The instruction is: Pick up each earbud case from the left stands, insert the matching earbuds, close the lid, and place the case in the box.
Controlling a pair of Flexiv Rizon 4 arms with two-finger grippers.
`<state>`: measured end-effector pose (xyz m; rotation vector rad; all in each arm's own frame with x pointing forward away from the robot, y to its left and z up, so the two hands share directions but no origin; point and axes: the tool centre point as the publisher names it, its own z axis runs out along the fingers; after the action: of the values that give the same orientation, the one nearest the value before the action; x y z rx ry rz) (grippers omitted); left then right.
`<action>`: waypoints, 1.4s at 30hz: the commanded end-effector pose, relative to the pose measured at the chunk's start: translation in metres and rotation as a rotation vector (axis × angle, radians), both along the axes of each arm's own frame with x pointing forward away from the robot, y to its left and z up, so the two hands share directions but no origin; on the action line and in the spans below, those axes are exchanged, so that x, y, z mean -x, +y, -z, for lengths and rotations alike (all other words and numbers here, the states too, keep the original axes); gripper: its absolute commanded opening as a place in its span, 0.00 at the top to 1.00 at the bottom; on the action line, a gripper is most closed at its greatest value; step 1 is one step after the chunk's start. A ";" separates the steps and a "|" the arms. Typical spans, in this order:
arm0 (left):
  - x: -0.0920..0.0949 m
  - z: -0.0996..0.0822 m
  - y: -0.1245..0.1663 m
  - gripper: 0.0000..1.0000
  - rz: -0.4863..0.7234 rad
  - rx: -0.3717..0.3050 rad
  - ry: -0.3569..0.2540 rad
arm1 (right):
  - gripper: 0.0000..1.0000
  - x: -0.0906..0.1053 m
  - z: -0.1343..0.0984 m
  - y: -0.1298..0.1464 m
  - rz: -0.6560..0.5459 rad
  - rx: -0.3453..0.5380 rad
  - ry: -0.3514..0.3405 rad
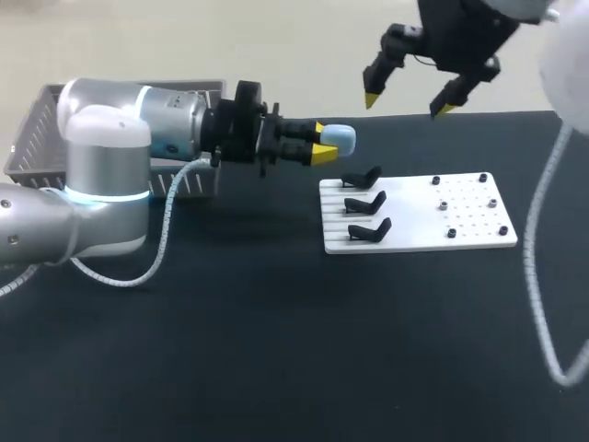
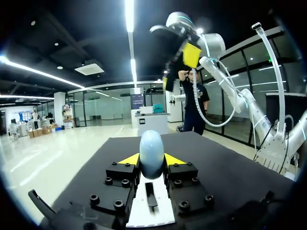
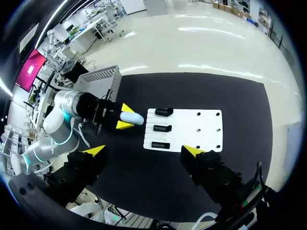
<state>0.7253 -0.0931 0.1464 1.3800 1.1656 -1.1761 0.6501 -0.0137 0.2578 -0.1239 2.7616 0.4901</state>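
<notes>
Head view: left claw [image 1: 322, 141] clenched on a smooth, rounded pale-blue earbud case [image 1: 338, 138], held in the air over the black desk [image 1: 276, 350], just beside the white perforated plate [image 1: 419, 214] with its three black stands [image 1: 366, 203]. Grey mesh basket [image 1: 37, 129] behind the left arm. Right claw [image 1: 408, 103] spread wide above the desk's far edge. Left wrist view: both yellow tips press the case's [image 2: 152, 153] glossy sides. Right wrist view: own fingers wide apart, high over the plate [image 3: 196, 128]; case [image 3: 132, 117] near the stands.

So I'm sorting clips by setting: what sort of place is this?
Probably a robot lab bench: black table, white plate with three black stands, grey basket, left gripper holding a pale blue earbud case.
</notes>
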 end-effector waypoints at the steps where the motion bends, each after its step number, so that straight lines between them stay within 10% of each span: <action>1: 0.023 -0.030 0.033 1.00 -0.134 -0.006 -0.052 | 0.00 0.024 0.005 -0.011 0.074 -0.057 -0.243; 12: 0.003 -0.093 0.148 1.00 -0.496 -0.214 -0.206 | 0.00 0.024 0.005 -0.011 0.074 -0.057 -0.243; 20: -0.046 -0.076 0.227 1.00 -0.664 -0.357 -0.115 | 0.00 0.024 0.005 -0.011 0.074 -0.057 -0.243; 31: -0.108 -0.044 0.278 1.00 -0.685 -0.510 -0.137 | 0.00 0.024 0.005 -0.011 0.074 -0.057 -0.243; 32: -0.112 -0.040 0.281 0.68 -0.691 -0.540 -0.123 | 0.00 0.024 0.005 -0.011 0.074 -0.057 -0.243; 33: -0.114 -0.037 0.283 0.00 -0.693 -0.554 -0.118 | 0.00 0.024 0.005 -0.011 0.074 -0.057 -0.243; 42: -0.117 -0.040 0.287 0.00 -0.698 -0.546 -0.126 | 0.00 0.024 0.005 -0.011 0.074 -0.057 -0.243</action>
<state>0.8397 0.1927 0.1848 1.2065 1.7378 -0.2691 0.6286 -0.0240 0.2544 -0.0719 2.5266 0.5009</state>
